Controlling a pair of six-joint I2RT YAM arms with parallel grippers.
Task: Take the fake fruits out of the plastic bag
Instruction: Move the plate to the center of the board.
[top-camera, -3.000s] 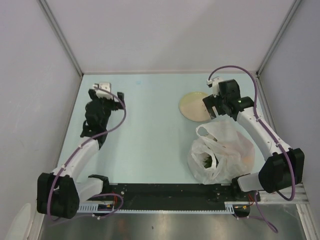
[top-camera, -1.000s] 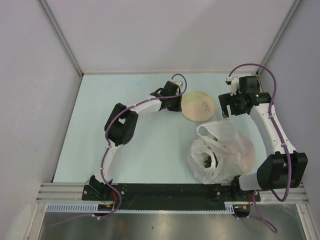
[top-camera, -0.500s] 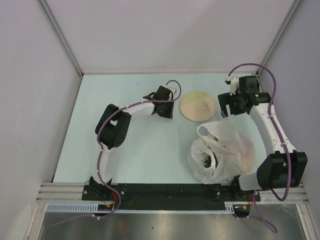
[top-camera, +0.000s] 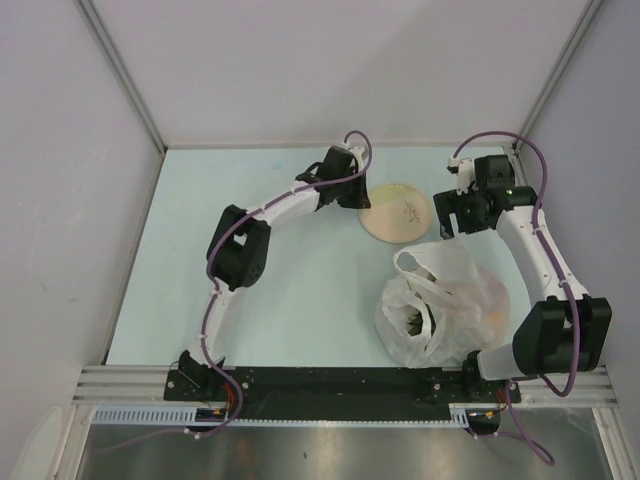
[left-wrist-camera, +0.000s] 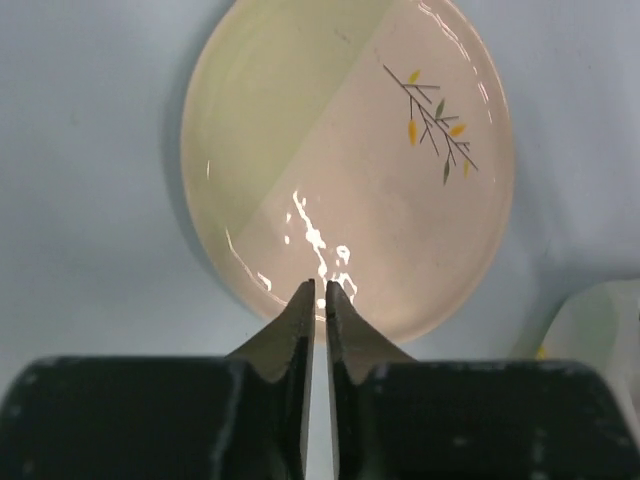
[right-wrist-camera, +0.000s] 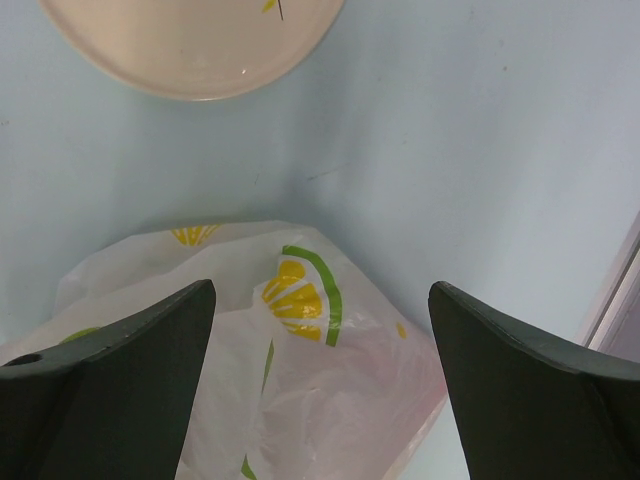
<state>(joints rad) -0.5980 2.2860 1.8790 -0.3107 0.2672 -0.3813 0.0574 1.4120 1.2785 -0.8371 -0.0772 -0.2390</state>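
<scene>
The plastic bag (top-camera: 445, 300) lies crumpled on the table (top-camera: 290, 290) toward its near right corner. The fake fruits (top-camera: 412, 322) are inside it — a dark green shape shows at the mouth and an orange tint through the film. The right gripper (right-wrist-camera: 320, 290) hangs over the bag's far end, fingers spread wide, holding nothing. The left gripper (left-wrist-camera: 320, 292) sits over the left rim of the beige plate (left-wrist-camera: 350, 150), fingers barely parted — empty.
</scene>
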